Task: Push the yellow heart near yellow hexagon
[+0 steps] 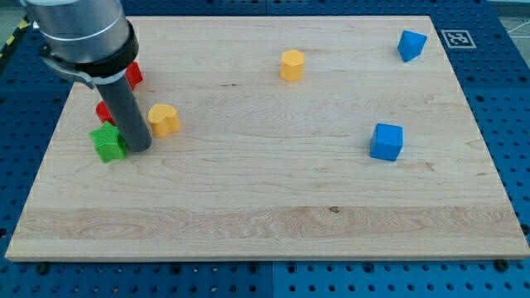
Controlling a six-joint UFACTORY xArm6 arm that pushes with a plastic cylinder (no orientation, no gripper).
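Tool work first: my tip [139, 147], a bare rod holding nothing, sits at eight o'clock of the yellow wooden heart [163, 119], beside the green wooden star [108, 143]. Push toward two o'clock, centred, to the yellow wooden hexagon [291, 64] across the bench [265, 215].

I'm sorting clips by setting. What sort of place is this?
Probably a robotics lab bench: a wooden board lies on a blue perforated table with a printed marker tag. My tip rests between the green block and yellow heart.
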